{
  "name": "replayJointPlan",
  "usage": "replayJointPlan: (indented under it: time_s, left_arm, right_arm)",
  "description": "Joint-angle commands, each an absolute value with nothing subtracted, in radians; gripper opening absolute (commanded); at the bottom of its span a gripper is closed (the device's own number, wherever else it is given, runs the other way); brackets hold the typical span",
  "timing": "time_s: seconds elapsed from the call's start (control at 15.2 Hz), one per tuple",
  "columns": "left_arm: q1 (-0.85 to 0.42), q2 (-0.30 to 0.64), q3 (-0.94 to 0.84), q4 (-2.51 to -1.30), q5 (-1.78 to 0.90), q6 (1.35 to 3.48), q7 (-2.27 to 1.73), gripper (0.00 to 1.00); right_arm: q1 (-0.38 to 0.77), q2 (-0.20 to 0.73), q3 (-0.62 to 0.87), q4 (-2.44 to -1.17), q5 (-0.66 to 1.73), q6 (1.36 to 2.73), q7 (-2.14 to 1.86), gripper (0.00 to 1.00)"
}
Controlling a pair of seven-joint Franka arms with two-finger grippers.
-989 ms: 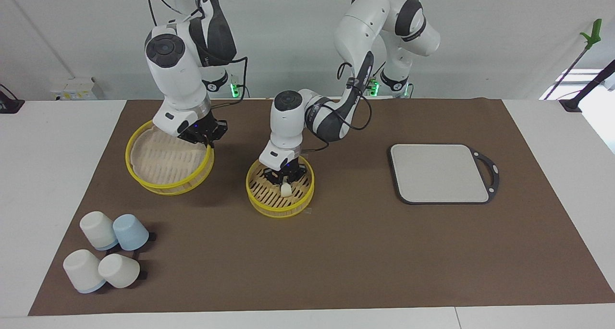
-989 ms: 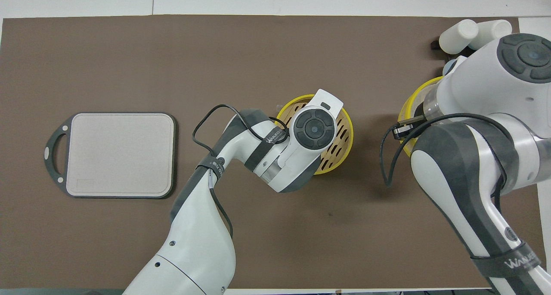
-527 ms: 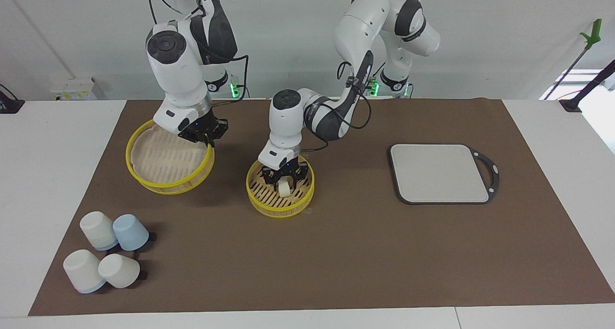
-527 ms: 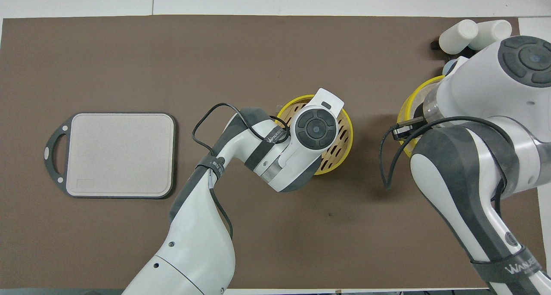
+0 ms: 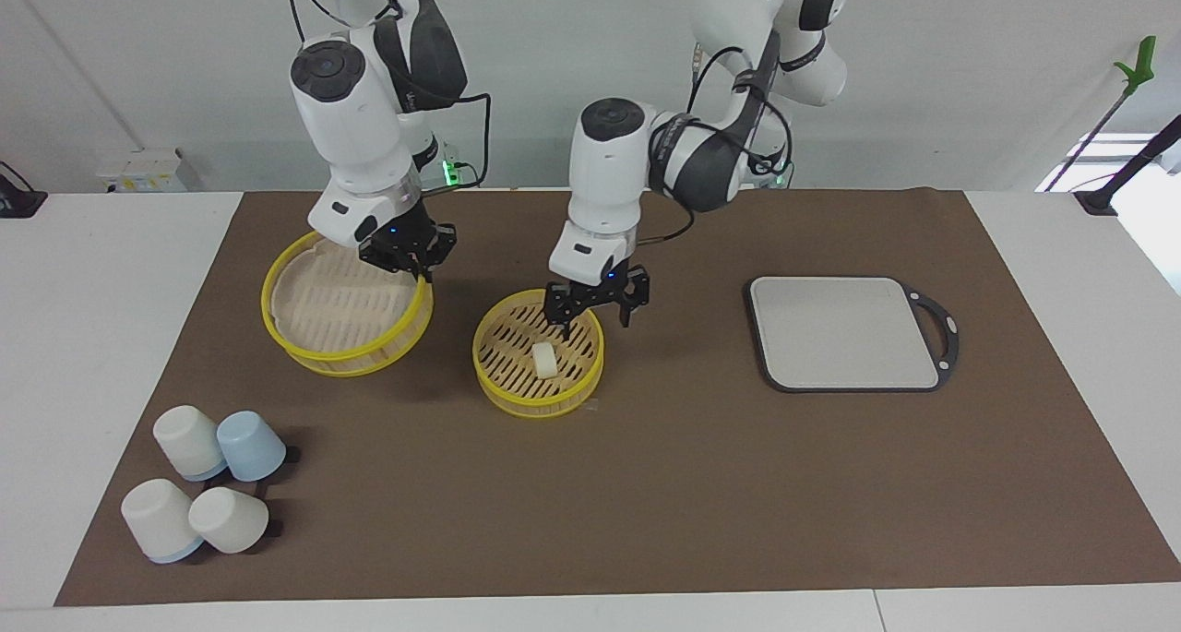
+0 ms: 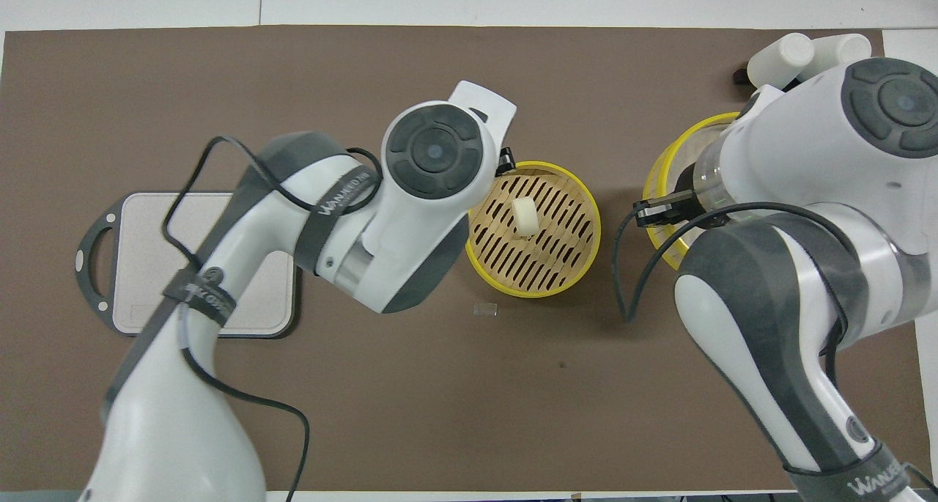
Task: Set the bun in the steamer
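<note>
We get a high facing camera and a steep overhead one; both share the brown mat (image 5: 646,484) (image 6: 440,84), half-turned between them

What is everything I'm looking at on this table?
bun: one, cream-white, lying in the steamer basket.
steamer basket: one, yellow rim, mid-table.
steamer lid: one, yellow rim, tilted, held by its rim at the right arm's end.
cups: four upturned, three white and one pale blue, farther from the robots than the lid.
cutting board: one, grey with dark rim, toward the left arm's end.
mat: one, brown, under everything.
left gripper: open, over the basket's edge.
right gripper: shut on the lid's rim.
</note>
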State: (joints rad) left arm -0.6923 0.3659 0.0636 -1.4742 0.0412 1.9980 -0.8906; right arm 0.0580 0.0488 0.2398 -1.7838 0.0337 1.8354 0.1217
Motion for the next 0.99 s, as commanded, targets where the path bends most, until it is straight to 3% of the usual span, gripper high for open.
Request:
replayJointPlan:
  time_s: [0.0,0.26,0.59,0.92]
  left_arm:
    - [-0.56,0.243,0.055,-1.546,0.041,1.896,-0.758,1.0]
    - [-0.369,0.169,0.055,-1.546,0.003,1.796,-0.51,1.0]
    - [-0.232,0.124,0.057,-1.546,-0.002,1.726,-0.297,1.0]
    - [-0.152,0.083,0.06,-1.558,-0.002,1.672,-0.135,1.0]
  right_arm:
    - [0.17,0.116,0.244,-1.7,0.035,1.862,0.251,0.0]
    - [0.308,0.279,0.239,-1.569,-0.032,1.911,0.431,0.0]
    - [0.412,0.366,0.239,-1.569,-0.107,2.003,0.599,0.0]
    - [0.416,0.394,0.241,-1.585,-0.12,2.059,0.618,0.0]
